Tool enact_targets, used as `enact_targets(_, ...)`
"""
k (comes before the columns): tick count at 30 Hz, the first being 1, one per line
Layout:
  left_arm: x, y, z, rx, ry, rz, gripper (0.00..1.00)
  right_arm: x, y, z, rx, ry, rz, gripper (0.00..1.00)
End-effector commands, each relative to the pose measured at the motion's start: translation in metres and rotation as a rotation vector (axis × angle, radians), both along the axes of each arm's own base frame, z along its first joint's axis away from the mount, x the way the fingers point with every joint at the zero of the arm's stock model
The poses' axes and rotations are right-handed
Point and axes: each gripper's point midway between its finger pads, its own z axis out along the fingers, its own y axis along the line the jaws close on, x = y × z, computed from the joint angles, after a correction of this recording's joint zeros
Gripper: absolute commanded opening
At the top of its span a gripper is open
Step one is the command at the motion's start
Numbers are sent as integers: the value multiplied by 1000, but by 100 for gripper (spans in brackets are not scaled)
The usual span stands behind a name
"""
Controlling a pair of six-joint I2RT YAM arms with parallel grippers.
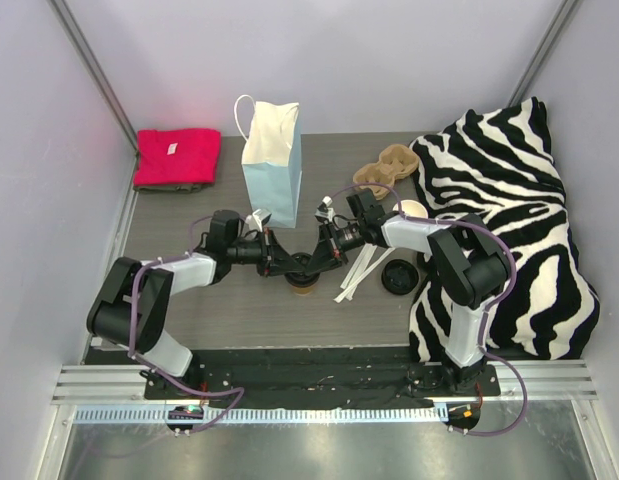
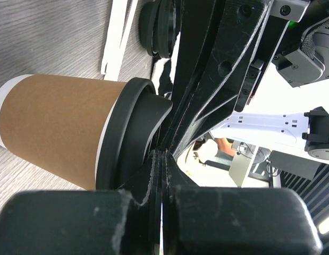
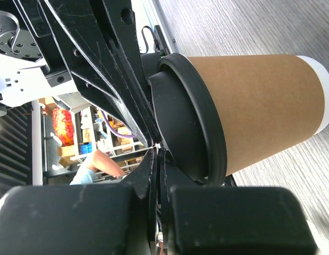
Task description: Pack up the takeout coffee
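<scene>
The takeout coffee cup [image 1: 305,286] stands upright on the grey table in front of the light blue bag, tan with a black lid [image 2: 133,135]. My left gripper [image 1: 289,263] comes in from the left and is shut, its tips [image 2: 164,151] lying against the lid's top. My right gripper [image 1: 320,257] comes in from the right, also shut, its tips [image 3: 158,146] on the same lid [image 3: 186,114]. The two grippers cross over the cup [image 3: 260,103] and hide most of it from above. Nothing shows between either pair of jaws.
The light blue paper bag [image 1: 273,172] stands upright just behind the grippers. The brown pulp carrier [image 1: 385,170] lies at the back right. An open second cup [image 1: 410,210], a loose black lid [image 1: 399,277] and white strips [image 1: 361,268] lie right. A zebra cloth [image 1: 509,210] fills the right; a red towel [image 1: 176,158] lies back left.
</scene>
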Motion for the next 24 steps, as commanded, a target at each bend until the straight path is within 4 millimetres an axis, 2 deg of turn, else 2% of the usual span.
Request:
enact_targets(1, -7, 23, -75, 224, 181, 118, 0, 10, -28, -100, -343, 37, -156, 1)
enact_targets(6, -10, 26, -85, 239, 227, 127, 0, 11, -32, -107, -377, 36, -163, 1)
enact_targets(18, -20, 36, -106, 263, 320, 157, 0, 15, -37, -102, -416, -18, -158, 1)
enact_targets(22, -17, 33, -99, 235, 296, 144, 0, 14, -37, -101, -411, -29, -142, 1)
enact_targets(24, -10, 29, -86, 201, 238, 133, 0, 14, -32, -93, -376, -36, -124, 1)
